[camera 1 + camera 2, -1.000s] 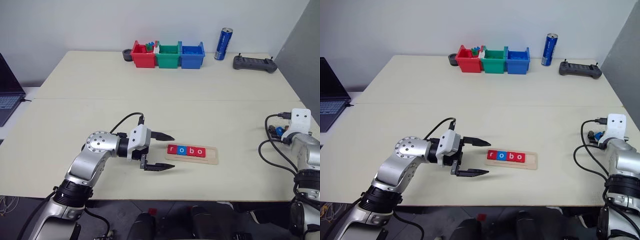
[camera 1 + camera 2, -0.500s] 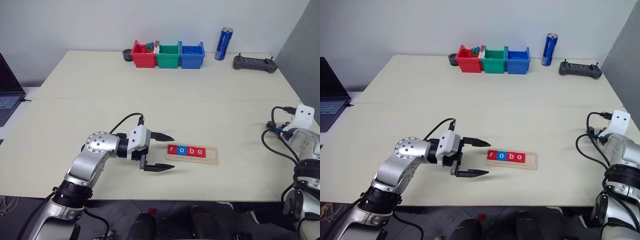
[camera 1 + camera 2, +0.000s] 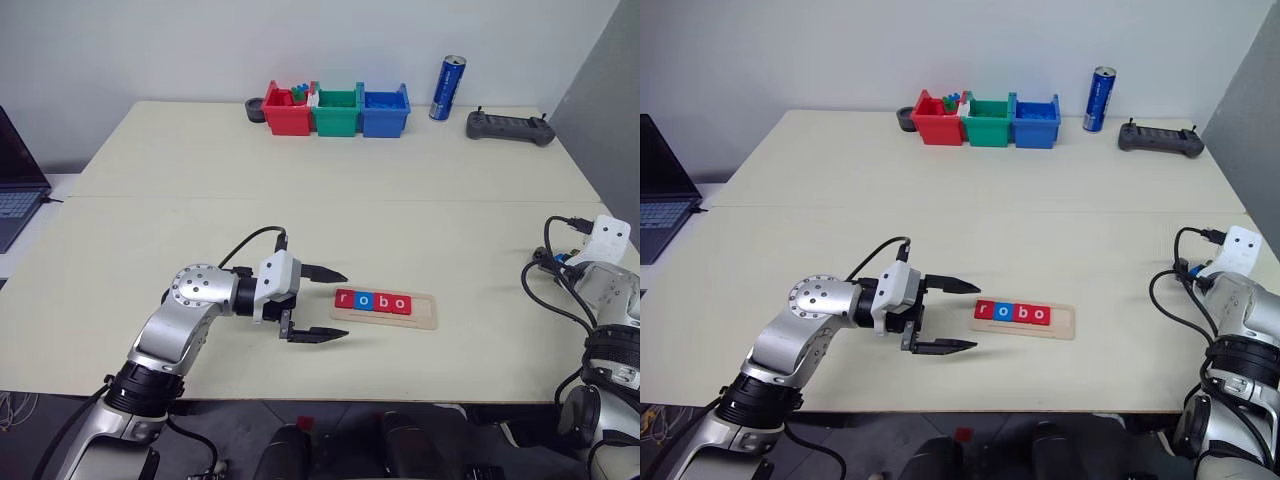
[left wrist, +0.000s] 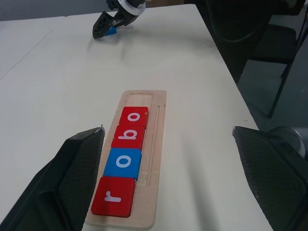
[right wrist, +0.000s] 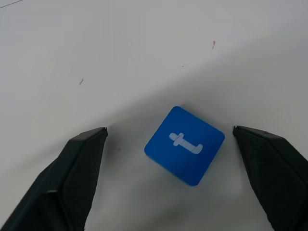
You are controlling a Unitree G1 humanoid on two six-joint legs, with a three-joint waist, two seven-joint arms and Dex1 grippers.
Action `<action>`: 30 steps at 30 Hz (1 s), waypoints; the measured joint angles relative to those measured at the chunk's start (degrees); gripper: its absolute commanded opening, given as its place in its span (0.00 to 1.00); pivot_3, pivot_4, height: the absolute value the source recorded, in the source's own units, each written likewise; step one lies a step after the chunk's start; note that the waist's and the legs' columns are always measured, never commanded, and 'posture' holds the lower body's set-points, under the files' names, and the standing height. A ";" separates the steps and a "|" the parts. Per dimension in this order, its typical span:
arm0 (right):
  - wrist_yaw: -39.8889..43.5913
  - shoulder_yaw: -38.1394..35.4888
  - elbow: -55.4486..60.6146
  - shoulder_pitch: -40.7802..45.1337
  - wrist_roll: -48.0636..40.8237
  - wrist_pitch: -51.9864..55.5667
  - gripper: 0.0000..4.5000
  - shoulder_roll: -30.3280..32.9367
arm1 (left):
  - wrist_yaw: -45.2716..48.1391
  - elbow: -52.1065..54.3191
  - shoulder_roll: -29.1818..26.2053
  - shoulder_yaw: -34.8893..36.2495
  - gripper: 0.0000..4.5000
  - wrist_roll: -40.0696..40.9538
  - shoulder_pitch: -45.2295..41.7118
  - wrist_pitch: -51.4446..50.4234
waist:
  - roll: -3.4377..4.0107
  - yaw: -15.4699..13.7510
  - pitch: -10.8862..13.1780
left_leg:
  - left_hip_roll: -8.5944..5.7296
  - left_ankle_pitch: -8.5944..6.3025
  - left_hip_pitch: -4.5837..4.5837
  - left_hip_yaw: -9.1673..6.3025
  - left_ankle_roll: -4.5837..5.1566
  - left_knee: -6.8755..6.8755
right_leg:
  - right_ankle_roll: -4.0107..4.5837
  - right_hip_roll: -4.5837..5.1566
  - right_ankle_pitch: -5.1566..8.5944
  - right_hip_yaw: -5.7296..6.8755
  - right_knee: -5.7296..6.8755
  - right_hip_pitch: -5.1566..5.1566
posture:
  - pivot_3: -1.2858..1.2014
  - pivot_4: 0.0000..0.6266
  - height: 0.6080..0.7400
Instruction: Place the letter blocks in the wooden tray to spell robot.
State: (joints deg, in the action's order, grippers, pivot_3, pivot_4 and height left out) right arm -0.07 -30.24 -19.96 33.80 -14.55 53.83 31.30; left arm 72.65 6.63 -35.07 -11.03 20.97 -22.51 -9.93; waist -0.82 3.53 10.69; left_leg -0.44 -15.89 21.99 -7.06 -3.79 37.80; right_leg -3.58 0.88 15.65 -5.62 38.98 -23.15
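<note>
While right gripper (image 5: 168, 139) fingers spread round blue t block (image 5: 185, 145), its diagonal lie risks slipping; left gripper (image 3: 328, 304) spread.

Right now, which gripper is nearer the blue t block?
Right. The right gripper hovers over the t block, fingers either side; the left gripper sits by the tray.

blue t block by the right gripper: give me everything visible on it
The blue t block is a small flat square tile, glossy like plastic, with one white lowercase t on its upper face. It lies flat on the pale table, turned diagonally between the open fingers of the right gripper, touching neither, and outside the wooden tray.
</note>
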 measured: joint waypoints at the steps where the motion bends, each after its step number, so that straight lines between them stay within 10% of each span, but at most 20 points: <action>1: -0.01 0.00 -0.76 0.17 0.02 -0.59 0.71 0.22 | 0.01 0.00 0.00 0.00 1.00 0.00 0.00 0.00 | 0.00 0.00 0.00 | 0.00 0.00 0.00 0.00 0.00 0.00 | 0.00 0.00 0.00 0.00 0.00 0.00 | 0.52 0.24 1.00; 5: -0.08 0.01 -2.54 0.83 0.03 -1.84 0.43 0.60 | 0.01 0.00 0.00 0.00 1.00 0.00 -0.02 0.00 | 0.00 0.21 0.00 | 0.01 0.00 -0.01 0.00 0.00 0.00 | 0.00 -0.01 0.00 0.00 0.01 0.00 | 0.52 0.24 1.00; 15: -1.90 0.33 1.99 0.93 -0.18 3.02 0.43 -0.76 | -0.44 0.04 0.00 0.00 1.00 0.00 -0.07 -0.01 | 0.00 0.28 0.00 | 0.02 0.00 -0.01 -0.01 0.00 0.00 | 0.00 -0.02 0.00 -0.01 0.01 -0.01 | 0.52 0.24 1.00; 23: -12.57 -4.45 40.73 -1.21 0.57 34.84 0.43 -25.52 | -0.68 0.11 -0.17 0.03 1.00 0.01 0.04 0.00 | 0.12 0.46 -0.03 | 0.08 0.01 0.05 -0.25 -0.01 -0.08 | 0.01 -0.10 0.01 0.12 0.03 -0.06 | 0.52 0.24 1.00; 30: -19.41 -2.36 55.72 -5.36 4.36 38.24 0.43 -39.80 | -0.77 0.19 -0.20 0.04 1.00 0.01 0.11 -0.01 | 0.16 0.03 -0.05 | 0.02 0.01 0.07 -0.22 -0.02 -0.09 | 0.02 -0.03 0.01 0.14 -0.02 -0.07 | 0.52 0.24 1.00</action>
State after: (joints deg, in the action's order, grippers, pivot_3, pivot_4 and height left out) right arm -19.47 -32.60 35.76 28.44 -10.19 92.07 -8.50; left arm 71.88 6.82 -35.27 -11.00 20.98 -22.40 -9.94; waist -0.66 3.57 10.64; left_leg -0.43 -15.88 22.05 -7.28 -3.81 37.71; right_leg -3.56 0.85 15.67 -5.48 38.96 -23.22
